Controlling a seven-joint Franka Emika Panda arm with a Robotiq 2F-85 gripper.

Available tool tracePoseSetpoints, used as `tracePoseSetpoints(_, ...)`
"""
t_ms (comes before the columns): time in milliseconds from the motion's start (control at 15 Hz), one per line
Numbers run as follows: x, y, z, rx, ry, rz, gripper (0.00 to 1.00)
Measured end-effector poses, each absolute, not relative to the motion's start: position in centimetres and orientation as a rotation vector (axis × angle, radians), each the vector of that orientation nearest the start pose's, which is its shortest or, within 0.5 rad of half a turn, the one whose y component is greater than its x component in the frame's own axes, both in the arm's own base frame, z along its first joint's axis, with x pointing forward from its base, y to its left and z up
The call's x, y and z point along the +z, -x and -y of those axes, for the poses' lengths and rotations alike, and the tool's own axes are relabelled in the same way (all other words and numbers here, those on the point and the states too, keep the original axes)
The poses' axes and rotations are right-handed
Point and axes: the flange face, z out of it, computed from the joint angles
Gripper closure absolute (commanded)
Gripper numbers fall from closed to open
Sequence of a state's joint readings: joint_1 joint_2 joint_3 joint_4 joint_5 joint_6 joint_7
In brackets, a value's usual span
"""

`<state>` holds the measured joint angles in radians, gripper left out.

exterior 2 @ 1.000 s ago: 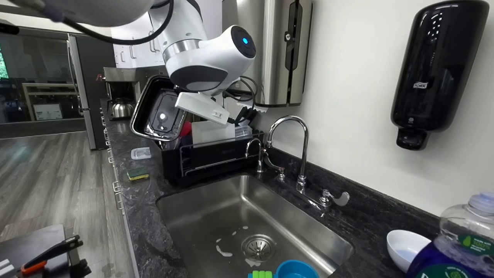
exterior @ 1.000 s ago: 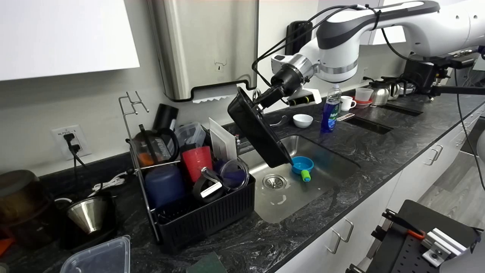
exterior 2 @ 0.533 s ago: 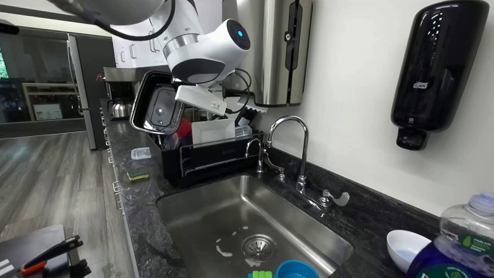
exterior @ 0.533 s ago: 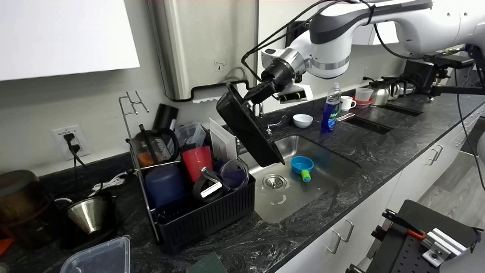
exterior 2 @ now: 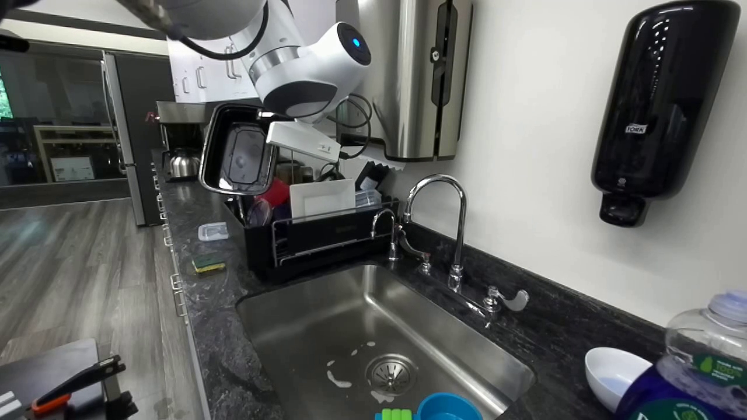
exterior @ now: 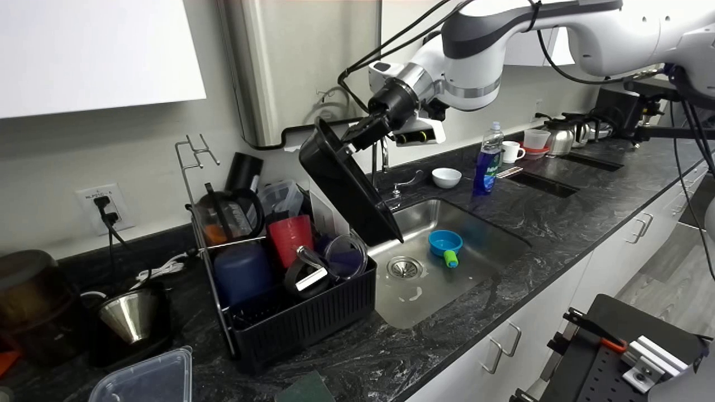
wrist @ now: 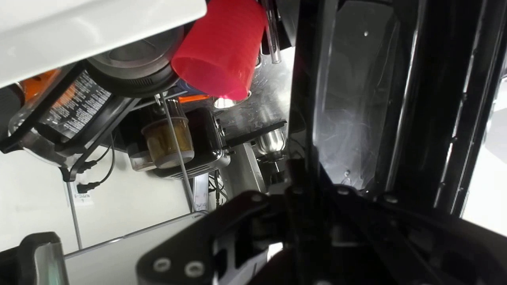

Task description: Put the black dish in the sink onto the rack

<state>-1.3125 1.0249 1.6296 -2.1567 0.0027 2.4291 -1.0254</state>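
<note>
The black dish hangs in the air, steeply tilted, with its hollow side showing in an exterior view. My gripper is shut on its upper wall; in the wrist view the dark fingers pinch that wall, and the dish fills the right side. Below and beside it stands the black rack, holding a red cup, a dark blue container and a white plate. From this angle the dish's lower end overlaps the back left part of the steel sink.
A blue bowl with a green handle lies in the sink. The chrome faucet rises behind it. Above the counter hangs a steel towel dispenser. Farther along are a white bowl and a soap bottle.
The arm has carried the dish from over the sink toward the rack, leftward in an exterior view and slightly upward in another. The grip on the dish has stayed the same.
</note>
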Motion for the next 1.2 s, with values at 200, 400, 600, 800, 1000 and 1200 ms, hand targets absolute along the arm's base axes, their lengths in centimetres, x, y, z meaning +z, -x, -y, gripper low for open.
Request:
tracePoseSetpoints(200, 41.3, -56.0, -9.3, -0.780, 1.794, 1.241, 0.98)
tracePoseSetpoints(400, 41.6, -56.1, -10.4, -0.789, 1.786, 1.267, 0.98)
tracePoseSetpoints(600, 41.9, -56.3, -11.4, -0.824, 1.786, 1.273, 0.98)
tracePoseSetpoints(800, 42.6, -56.8, -12.4, -0.901, 1.813, 1.233, 0.98)
tracePoseSetpoints(1000, 43.0, -57.0, -13.5, -0.964, 1.855, 1.200, 0.98)
tracePoseSetpoints(1200, 43.1, -56.9, -14.3, -1.008, 1.898, 1.178, 0.98)
